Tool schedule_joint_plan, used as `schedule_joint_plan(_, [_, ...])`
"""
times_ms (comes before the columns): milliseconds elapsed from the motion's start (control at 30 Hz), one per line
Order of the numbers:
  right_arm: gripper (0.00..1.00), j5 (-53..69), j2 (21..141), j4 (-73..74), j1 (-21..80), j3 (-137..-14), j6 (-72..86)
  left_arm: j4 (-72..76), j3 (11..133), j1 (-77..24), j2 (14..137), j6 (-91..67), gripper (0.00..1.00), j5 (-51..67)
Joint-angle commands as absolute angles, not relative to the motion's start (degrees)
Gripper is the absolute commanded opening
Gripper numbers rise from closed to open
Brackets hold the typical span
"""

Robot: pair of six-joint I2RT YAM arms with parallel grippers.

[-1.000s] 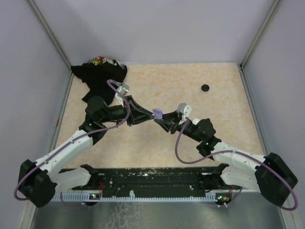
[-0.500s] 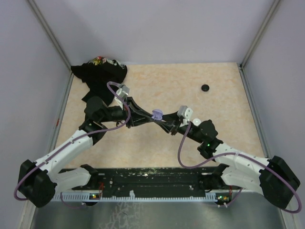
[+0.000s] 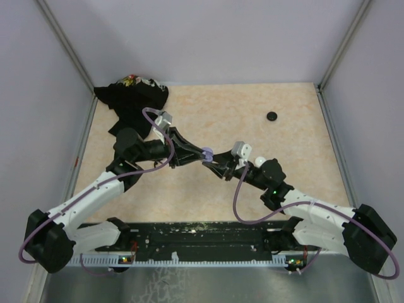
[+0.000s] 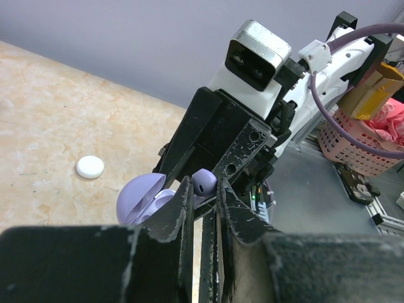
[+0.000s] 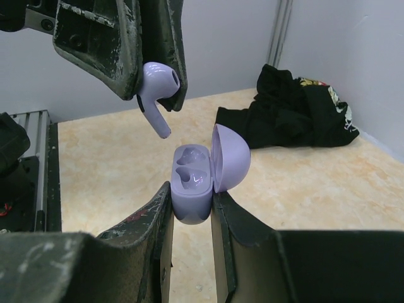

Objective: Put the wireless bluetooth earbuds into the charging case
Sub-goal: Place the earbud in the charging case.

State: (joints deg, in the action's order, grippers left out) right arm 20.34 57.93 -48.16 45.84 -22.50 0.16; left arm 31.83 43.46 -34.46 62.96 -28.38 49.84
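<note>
1. Top external view: the two arms reach toward each other over the middle of the desk. The left end effector and the right end effector meet almost tip to tip. A small lavender speck between the tips is probably the charging case, though it is too small here to be sure. A black cloth lies crumpled in the far left corner. A black disc lies alone toward the far right, well apart from both arms.

2. Left wrist view: the left end effector's fingers are drawn nearly together and clamped on a lavender earbud, whose rounded head shows just above the tips. The right end effector faces it from beyond. The case's rounded lid bulges out on the left, just beside the earbud. A white disc lies flat on the desk farther left. A pink basket stands off the desk on the right.

3. Right wrist view: the right end effector's fingers are clamped on the sides of the charging case and hold it upright. The lid stands swung open to the right, and two moulded sockets face up. The earbud hangs from the left end effector above and a little left of the sockets. It does not touch the case, and its stem slants down toward it. The black cloth lies behind on the right.
</note>
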Motion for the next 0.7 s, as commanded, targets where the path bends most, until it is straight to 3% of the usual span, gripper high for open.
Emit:
schedule_joint_plan(0, [0.00, 19.40, 57.83, -50.63, 46.50, -25.29, 0.04, 33.19, 44.16, -35.19, 63.27, -26.69, 0.14, 47.93])
schedule_joint_plan(667, [0.00, 19.67, 57.87, -53.00, 46.52, -25.25, 3.22, 26.02, 43.99, -38.47, 63.46, -20.11, 0.14, 41.78])
